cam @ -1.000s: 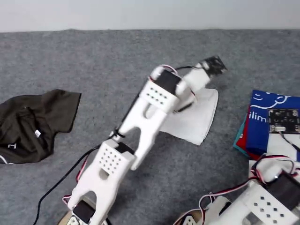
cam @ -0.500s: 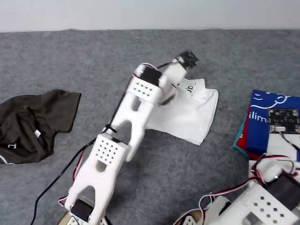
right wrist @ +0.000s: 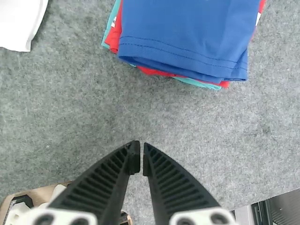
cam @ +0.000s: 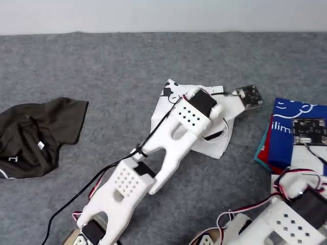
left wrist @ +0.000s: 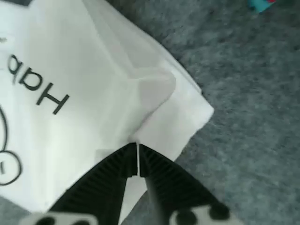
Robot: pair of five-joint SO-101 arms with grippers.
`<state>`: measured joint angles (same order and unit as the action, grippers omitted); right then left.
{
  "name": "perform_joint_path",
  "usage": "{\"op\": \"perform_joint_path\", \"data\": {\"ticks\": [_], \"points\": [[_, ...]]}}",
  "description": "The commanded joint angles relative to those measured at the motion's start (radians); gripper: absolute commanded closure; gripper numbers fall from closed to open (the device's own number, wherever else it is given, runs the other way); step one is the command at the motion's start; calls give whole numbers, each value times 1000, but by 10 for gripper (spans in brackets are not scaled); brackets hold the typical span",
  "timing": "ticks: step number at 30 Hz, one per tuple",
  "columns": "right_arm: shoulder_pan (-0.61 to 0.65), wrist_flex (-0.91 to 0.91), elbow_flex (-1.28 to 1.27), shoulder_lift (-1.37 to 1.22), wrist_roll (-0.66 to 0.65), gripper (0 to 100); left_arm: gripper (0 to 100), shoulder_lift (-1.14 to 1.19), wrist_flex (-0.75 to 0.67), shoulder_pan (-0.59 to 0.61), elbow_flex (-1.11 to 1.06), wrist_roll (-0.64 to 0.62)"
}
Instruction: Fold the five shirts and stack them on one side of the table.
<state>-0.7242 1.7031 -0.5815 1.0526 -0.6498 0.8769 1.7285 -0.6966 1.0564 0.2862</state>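
Note:
A white shirt [cam: 171, 104] with black print lies partly folded mid-table, under my left arm [cam: 184, 130]. In the left wrist view my left gripper [left wrist: 138, 152] is shut on a fold of this white shirt [left wrist: 70, 70], near its corner. A crumpled dark shirt [cam: 38, 132] lies at the table's left. At the right edge is a stack of folded shirts [cam: 286, 138], blue on top of red and teal. My right gripper [right wrist: 141, 157] is shut on nothing above bare grey table, a short way from the stack [right wrist: 187, 33].
The grey felt table [cam: 102, 66] stretches open behind and between the shirts. The right arm's body [cam: 286, 219] sits at the near right corner. A black cable [cam: 71, 196] trails along the left arm's base.
The left arm swung left, then back right toward the stack, with white cloth in its gripper. The white shirt now lies wider, with a printed flap showing at its far left.

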Motion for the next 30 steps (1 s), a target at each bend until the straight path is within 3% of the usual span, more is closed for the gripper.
{"op": "perform_joint_path", "data": {"ticks": [1,8,14,20,25,30], "points": [[1,-5,6,10,-3,973,985,-169,18,48,-10,14],[4,-13,-8,10,-2,972,985,-107,-110,164,-64,12],[4,-7,-34,10,-2,974,985,44,34,40,-88,12],[2,-8,-34,10,-5,974,985,35,28,-9,-173,11],[1,-8,-34,10,-3,973,985,-12,-20,94,-125,9],[2,-8,-35,10,-3,973,985,-14,-189,242,-16,8]]}}
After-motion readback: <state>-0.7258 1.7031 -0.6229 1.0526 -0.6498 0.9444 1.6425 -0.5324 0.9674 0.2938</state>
